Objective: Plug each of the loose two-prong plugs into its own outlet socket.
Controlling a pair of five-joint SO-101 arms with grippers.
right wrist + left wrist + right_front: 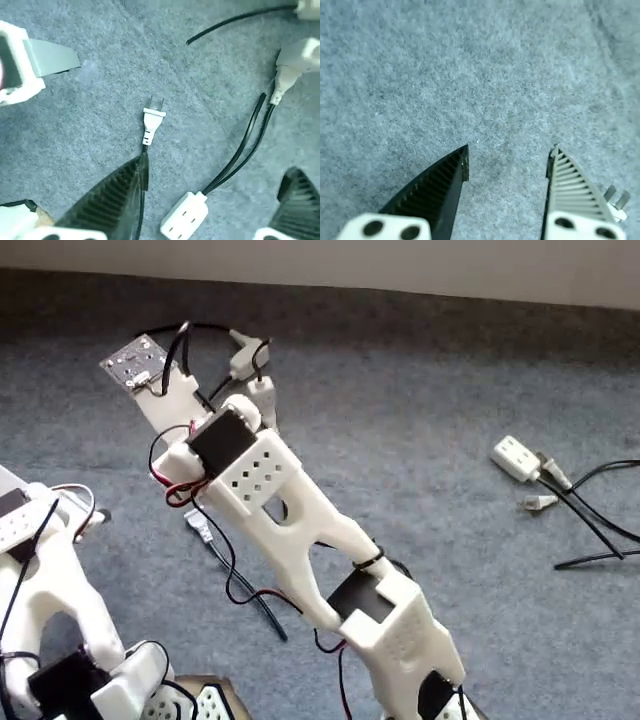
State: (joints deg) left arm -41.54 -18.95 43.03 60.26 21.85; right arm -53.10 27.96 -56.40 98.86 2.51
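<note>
Covering the counter (420,370) is a gray, fuzzy cloth (440,570), like carpet. Across it stretches the long right arm (310,530), made of hard, smooth white plastic. The left arm (60,590) sits folded beside it.

The right hand (220,167) is wide open and holds nothing. Its fingers (117,197) are black with small ridges. The left hand (510,150) is wide open too, with one black finger, one gray one, and bare cloth between them.

A white socket (184,219) lies flat between the right hand's fingers. It is a small block with slots on top. Two black cords (240,150) run out of it. I think it is light and may slide when pushed, so it could need holding. A far socket (515,458) lies off to one side, apart from both arms.

The plug (152,121) lies flat near the socket, not touching it, just past the tip of one black finger. Its thin cord (145,149) runs under that finger. The plug looks light and hard. The cord looks soft and bendy and may tug the plug sideways. I think the best place to grab is the plastic body, on its flat sides.

The two prongs (156,103) are thin, shiny metal. They could bend, so do not pinch them.
</note>
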